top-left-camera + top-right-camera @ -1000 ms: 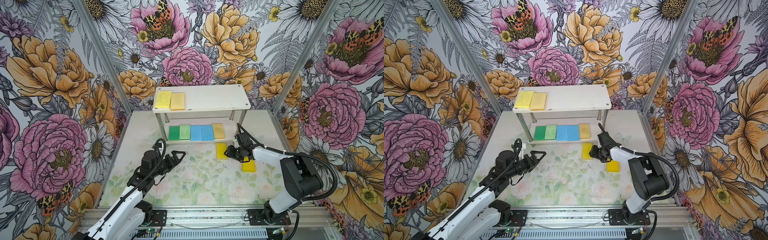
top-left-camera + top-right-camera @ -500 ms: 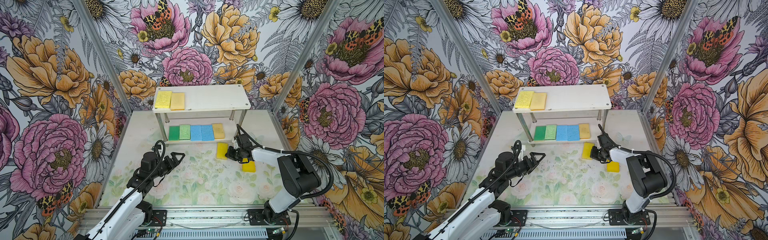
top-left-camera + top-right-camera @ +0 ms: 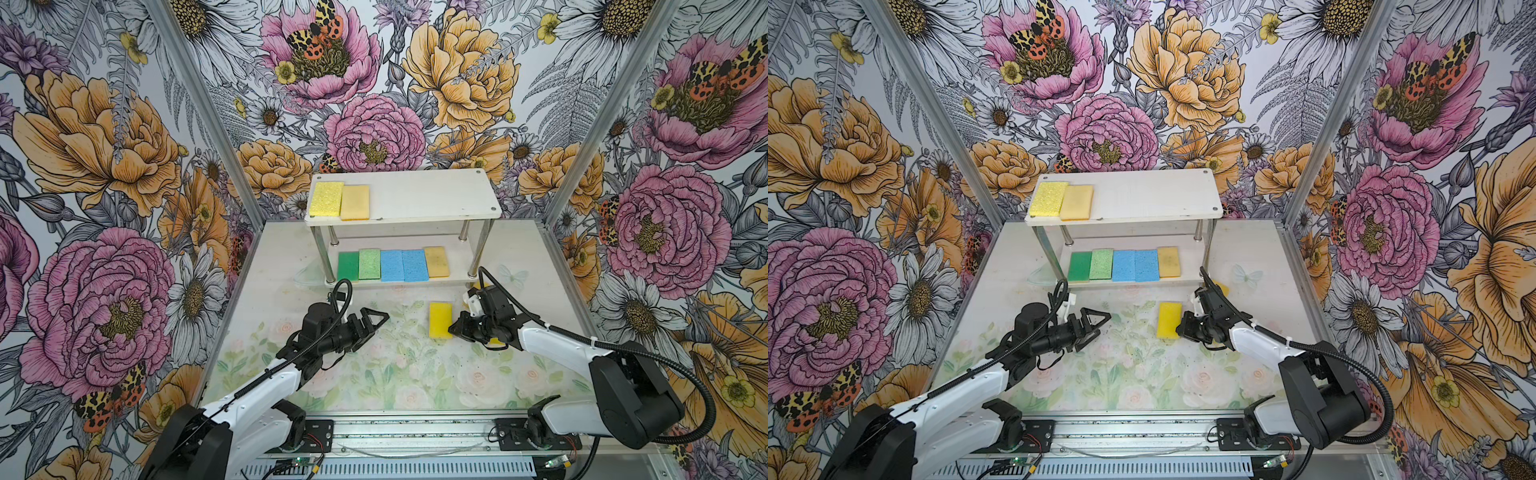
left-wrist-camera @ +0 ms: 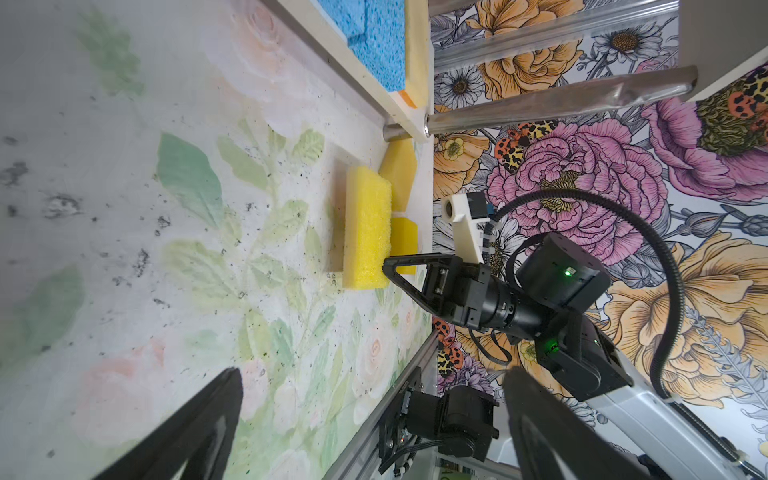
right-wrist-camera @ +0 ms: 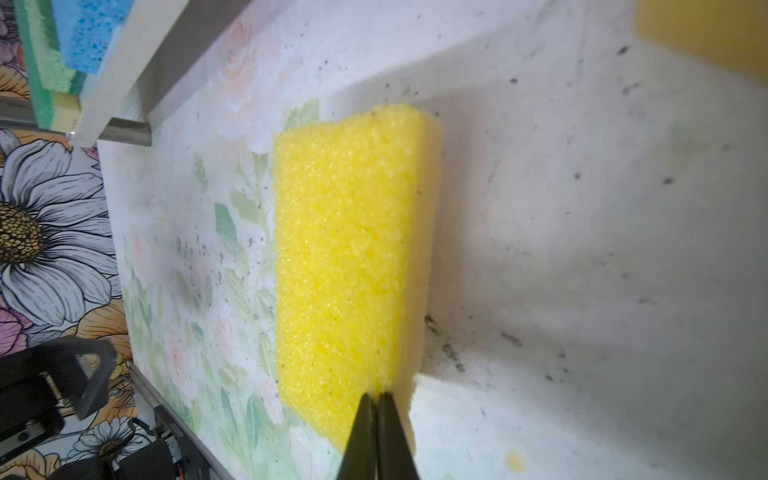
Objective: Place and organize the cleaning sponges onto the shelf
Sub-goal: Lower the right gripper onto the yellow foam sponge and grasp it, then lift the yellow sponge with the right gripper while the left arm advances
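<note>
Right wrist: right end effector newly on sponge

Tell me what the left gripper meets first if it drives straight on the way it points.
Probably the bright yellow sponge, pinched by the right gripper. The left gripper, jaws open, points toward it; relative height is unclear, so it might pass over.

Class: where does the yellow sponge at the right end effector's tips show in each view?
Top view: sponge right of centre, before the shelf.
Top view: sponge near centre, before the shelf.
Left wrist: sponge mid-picture.
Right wrist: sponge fills the centre.
Shared landmark: blue sponges on the shelf's lower board.
</note>
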Controlling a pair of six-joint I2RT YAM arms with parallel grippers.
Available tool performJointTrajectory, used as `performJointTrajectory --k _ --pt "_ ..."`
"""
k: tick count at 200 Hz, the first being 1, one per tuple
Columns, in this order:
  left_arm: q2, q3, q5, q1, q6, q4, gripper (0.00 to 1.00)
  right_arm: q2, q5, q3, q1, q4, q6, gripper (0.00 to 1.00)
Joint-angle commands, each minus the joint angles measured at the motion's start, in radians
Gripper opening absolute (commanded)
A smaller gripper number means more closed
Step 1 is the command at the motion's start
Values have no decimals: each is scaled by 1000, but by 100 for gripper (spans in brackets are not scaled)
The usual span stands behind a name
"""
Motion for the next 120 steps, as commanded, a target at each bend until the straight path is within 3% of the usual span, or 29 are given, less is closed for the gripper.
performJointTrajectory --k 1,49,105,120 --pt "48 7 35 -38 -63 200 99 -86 -64 -3 32 11 49 0" --pt "116 60 19 -100 -98 264 99 -189 -116 51 81 7 107 0" --pt "134 79 13 -123 -112 320 99 -185 -158 143 181 7 113 1" --pt "136 76 10 -121 -110 320 94 -176 -169 161 207 8 108 0"
